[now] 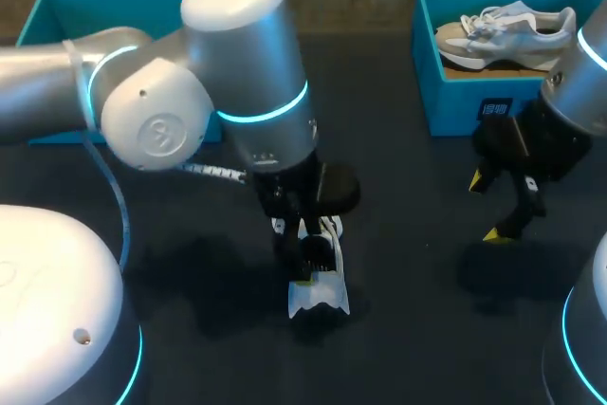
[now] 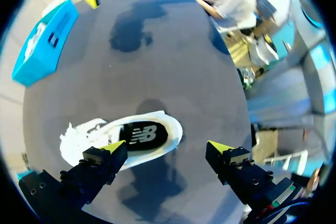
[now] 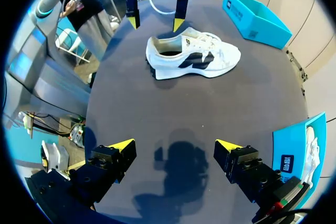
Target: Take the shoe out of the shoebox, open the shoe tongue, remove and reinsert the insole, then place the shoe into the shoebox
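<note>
A white shoe [image 1: 321, 297] with dark side marks lies on its sole on the dark table, and my left gripper [image 1: 305, 267] hangs right above its heel opening. In the left wrist view the shoe [image 2: 105, 135] shows its black insole [image 2: 142, 134]; the left gripper [image 2: 165, 148] is open, one finger over the shoe and the other beside it over bare table. My right gripper [image 1: 491, 208] stands open over bare table in front of a blue shoebox [image 1: 465, 106]. In the right wrist view the shoe [image 3: 191, 59] lies well ahead of the open right gripper [image 3: 173, 145].
The blue shoebox at the back right holds a second pale shoe [image 1: 503, 33]. Another blue box [image 1: 57, 16] stands at the back left, half hidden by my left arm. Bare dark table stretches between the two grippers.
</note>
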`<action>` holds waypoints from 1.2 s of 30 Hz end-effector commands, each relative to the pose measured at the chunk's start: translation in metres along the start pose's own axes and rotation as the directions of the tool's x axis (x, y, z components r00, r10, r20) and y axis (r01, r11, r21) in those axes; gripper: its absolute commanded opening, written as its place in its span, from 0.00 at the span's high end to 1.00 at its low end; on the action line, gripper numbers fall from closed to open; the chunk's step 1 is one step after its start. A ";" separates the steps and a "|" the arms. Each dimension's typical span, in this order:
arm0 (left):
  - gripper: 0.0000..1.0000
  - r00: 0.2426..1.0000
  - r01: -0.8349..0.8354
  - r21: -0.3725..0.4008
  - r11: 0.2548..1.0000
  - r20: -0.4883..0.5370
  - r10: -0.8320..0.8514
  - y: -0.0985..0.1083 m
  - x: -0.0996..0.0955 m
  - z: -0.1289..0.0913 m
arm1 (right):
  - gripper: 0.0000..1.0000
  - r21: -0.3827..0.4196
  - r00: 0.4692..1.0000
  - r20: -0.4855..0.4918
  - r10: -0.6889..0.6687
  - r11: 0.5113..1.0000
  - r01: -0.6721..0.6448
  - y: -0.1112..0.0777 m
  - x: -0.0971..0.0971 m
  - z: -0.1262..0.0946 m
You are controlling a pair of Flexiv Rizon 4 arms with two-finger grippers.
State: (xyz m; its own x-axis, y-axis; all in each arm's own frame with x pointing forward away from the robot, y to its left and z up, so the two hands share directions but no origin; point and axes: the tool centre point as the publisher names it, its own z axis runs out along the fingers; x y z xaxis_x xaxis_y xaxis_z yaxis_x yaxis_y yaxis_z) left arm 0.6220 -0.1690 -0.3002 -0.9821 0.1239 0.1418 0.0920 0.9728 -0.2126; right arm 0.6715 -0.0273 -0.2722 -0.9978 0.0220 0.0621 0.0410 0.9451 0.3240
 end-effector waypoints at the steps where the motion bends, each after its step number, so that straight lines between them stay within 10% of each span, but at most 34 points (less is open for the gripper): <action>1: 0.00 1.000 0.015 -0.005 1.000 0.013 -0.015 0.001 0.004 0.017 | 0.00 0.001 1.000 0.000 0.000 1.000 0.000 0.000 0.000 0.001; 18: 0.00 0.999 0.030 -0.053 0.998 0.018 -0.029 -0.005 0.014 0.063 | 0.00 0.001 1.000 0.000 0.000 1.000 0.000 0.000 0.000 0.001; 28: 0.17 0.997 0.050 -0.098 0.994 0.059 -0.044 -0.008 0.016 0.088 | 0.00 0.001 1.000 0.000 0.000 1.000 0.000 0.000 0.000 0.001; 32: 0.34 0.994 0.075 -0.108 0.991 0.083 -0.066 -0.007 0.016 0.092 | 0.00 0.001 1.000 0.000 0.000 1.000 0.000 0.000 0.000 0.001; 34: 0.56 0.993 0.086 -0.114 0.990 0.096 -0.076 -0.006 0.016 0.094 | 0.00 0.001 1.000 0.000 0.000 1.000 0.000 0.000 0.000 0.001; 36: 1.00 0.992 0.092 -0.121 0.988 0.095 -0.080 -0.006 0.016 0.097 | 0.00 0.001 1.000 0.000 0.000 1.000 0.000 0.000 0.000 0.001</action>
State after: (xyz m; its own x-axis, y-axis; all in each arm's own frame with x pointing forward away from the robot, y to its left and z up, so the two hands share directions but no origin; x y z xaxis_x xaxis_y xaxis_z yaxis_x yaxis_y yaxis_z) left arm 0.5918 -0.1859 -0.3844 -0.9972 0.0302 0.0691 0.0238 0.9955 -0.0918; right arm 0.6715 -0.0273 -0.2722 -0.9978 0.0220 0.0621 0.0410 0.9451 0.3241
